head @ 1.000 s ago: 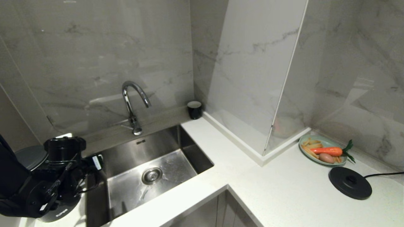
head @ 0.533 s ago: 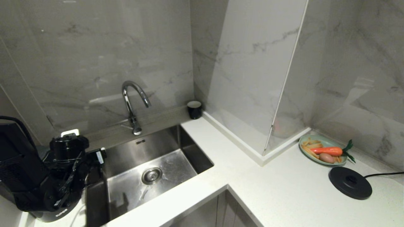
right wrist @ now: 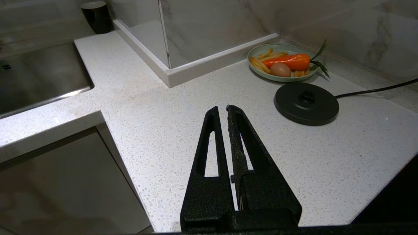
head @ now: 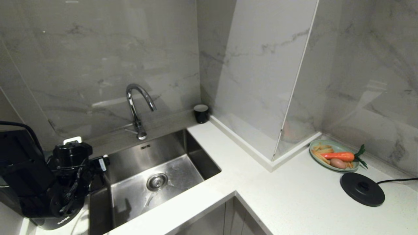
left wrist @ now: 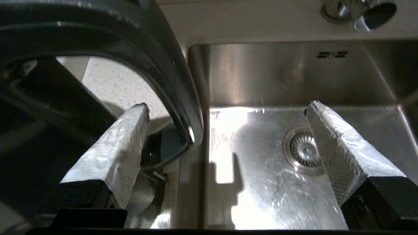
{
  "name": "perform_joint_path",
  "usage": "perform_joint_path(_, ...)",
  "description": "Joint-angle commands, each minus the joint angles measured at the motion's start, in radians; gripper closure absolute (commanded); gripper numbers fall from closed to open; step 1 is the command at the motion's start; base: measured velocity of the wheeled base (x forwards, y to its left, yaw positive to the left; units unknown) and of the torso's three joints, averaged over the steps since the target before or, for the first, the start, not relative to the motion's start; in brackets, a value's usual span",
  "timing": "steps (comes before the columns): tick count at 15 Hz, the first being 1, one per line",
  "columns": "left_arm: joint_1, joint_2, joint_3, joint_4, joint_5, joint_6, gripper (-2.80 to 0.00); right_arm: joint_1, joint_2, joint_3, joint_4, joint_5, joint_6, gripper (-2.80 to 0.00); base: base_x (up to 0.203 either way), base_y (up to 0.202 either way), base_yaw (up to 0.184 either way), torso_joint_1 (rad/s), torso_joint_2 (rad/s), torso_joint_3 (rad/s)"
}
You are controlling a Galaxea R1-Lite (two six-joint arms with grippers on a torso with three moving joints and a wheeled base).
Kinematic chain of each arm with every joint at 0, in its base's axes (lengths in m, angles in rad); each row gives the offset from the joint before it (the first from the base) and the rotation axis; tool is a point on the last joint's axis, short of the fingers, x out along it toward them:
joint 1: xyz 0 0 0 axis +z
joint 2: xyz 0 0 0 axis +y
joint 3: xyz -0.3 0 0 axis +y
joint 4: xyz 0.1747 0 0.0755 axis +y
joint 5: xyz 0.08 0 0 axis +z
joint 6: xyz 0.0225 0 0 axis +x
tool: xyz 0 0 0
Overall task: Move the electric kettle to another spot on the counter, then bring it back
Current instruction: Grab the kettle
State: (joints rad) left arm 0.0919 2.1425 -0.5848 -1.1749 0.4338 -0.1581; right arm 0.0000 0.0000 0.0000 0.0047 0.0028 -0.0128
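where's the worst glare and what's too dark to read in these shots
Left wrist view: the strongest glare is a white patch on the stainless steel sink floor, with a hard-edged shadow cutting into it; the glossy black electric kettle is mostly featureless dark. Head view: the kettle and left gripper merge into one black mass. Right wrist view: evenly lit white speckled counter, no glare.

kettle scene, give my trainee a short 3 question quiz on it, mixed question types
1. True or false: the left gripper is clamped on the electric kettle.
2. The kettle stands on the counter beside the: A) plate of food B) sink C) black cup
3. Fill in: the kettle's base disc has ____ on it.

Key: 1 false, the fingers stand open around its handle; 2 B; 3 nothing.
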Motion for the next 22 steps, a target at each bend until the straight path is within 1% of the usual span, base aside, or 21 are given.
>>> perform_joint_path(1,0.010,0.051,-0.019,-0.045,0.002,-0.001,-2.80,0.000,0.000,0.000,0.000,0.000,-0.001,0.00,0.000,0.000,0.000,0.000,0.00,0.000)
perform_joint_path(4,0.027,0.078,-0.046,-0.087,0.003,0.006,-2.80,0.000,0.000,0.000,0.000,0.000,0.000,0.00,0.000,0.000,0.000,0.000,0.00,0.000)
perform_joint_path(7,0.054,0.095,-0.084,-0.095,0.002,0.023,-2.80,0.000,0.000,0.000,0.000,0.000,-0.001,0.00,0.000,0.000,0.000,0.000,0.00,0.000)
perform_joint_path(10,0.067,0.100,-0.110,-0.095,0.002,0.028,-2.80,0.000,0.000,0.000,0.000,0.000,-0.001,0.00,0.000,0.000,0.000,0.000,0.00,0.000)
perform_joint_path(13,0.068,0.102,-0.137,-0.095,0.002,0.040,-2.80,0.000,0.000,0.000,0.000,0.000,-0.001,0.00,0.000,0.000,0.000,0.000,0.00,0.000)
perform_joint_path(16,0.065,0.100,-0.140,-0.095,0.002,0.048,-2.80,0.000,0.000,0.000,0.000,0.000,-0.001,0.00,0.000,0.000,0.000,0.000,0.00,0.000)
perform_joint_path(20,0.045,0.110,-0.143,-0.096,0.004,0.046,-2.80,0.000,0.000,0.000,0.000,0.000,-0.001,0.00,0.000,0.000,0.000,0.000,0.00,0.000)
perform_joint_path(22,0.035,0.122,-0.150,-0.120,0.004,0.049,-2.80,0.000,0.000,0.000,0.000,0.000,-0.001,0.00,0.000,0.000,0.000,0.000,0.00,0.000)
